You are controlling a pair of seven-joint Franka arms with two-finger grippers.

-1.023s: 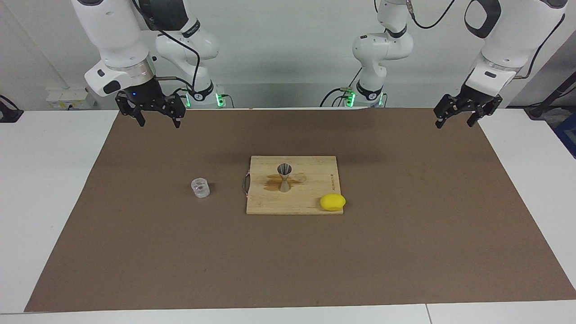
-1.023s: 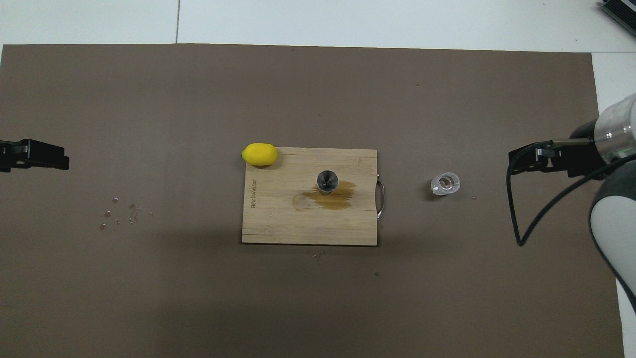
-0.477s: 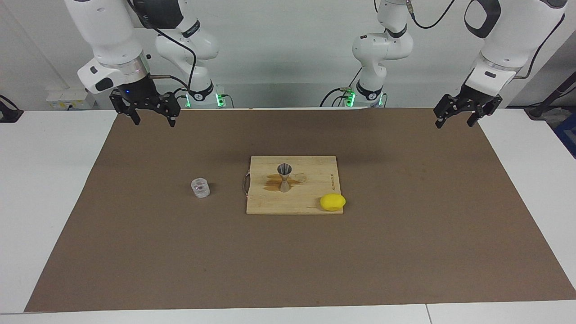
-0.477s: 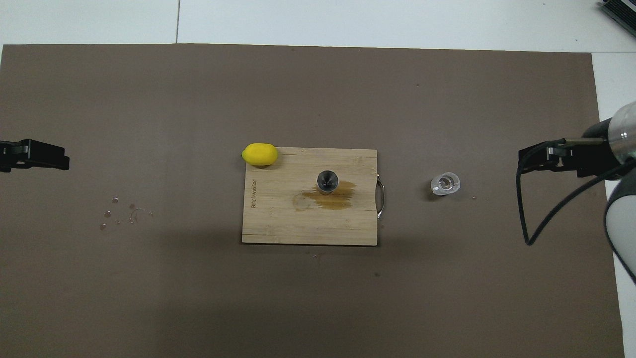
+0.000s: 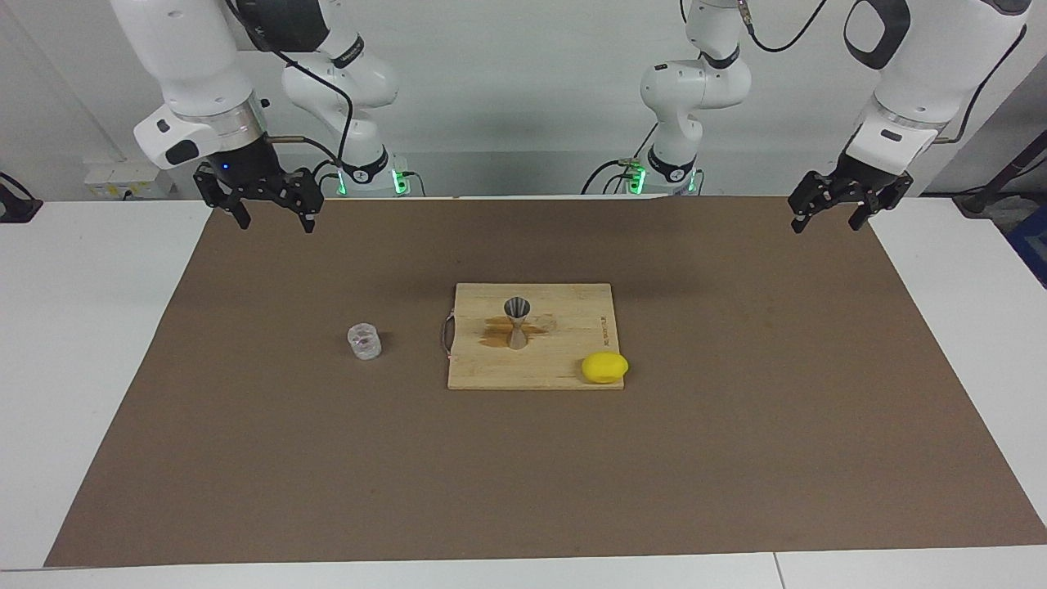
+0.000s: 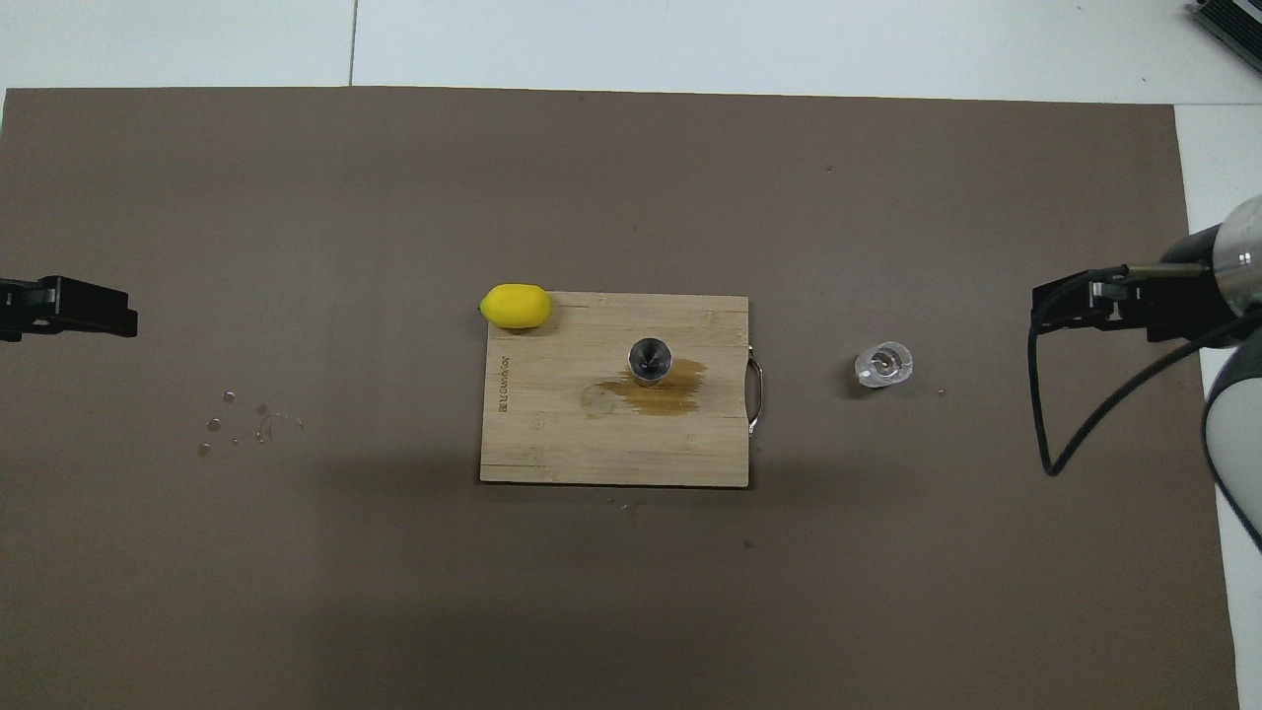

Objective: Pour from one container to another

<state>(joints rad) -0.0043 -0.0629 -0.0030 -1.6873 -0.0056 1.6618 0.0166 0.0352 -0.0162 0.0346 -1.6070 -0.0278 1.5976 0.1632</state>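
Note:
The clear ribbed glass cup [image 5: 364, 341] stands upright on the brown mat, beside the board toward the right arm's end; it also shows in the overhead view [image 6: 883, 364]. The grey metal jigger [image 5: 517, 322] stands upright on the wooden cutting board [image 5: 572, 315], in a brown wet patch [image 6: 672, 391]; from above the jigger [image 6: 650, 358] shows its open mouth. My right gripper [image 5: 274, 219] hangs open and empty over the mat's edge by its base, well clear of the cup. My left gripper [image 5: 826, 222] waits open and empty over the mat's corner at its own end.
A yellow lemon [image 5: 604, 367] lies against the board's corner farthest from the robots, toward the left arm's end. The board [image 6: 592, 454] has a metal handle [image 6: 755, 394] facing the cup. Small droplets [image 6: 237, 426] dot the mat near the left gripper [image 6: 130, 320].
My right gripper has drawn back from the cup toward its own end of the table and risen slightly. The left arm, cup and jigger have not moved.

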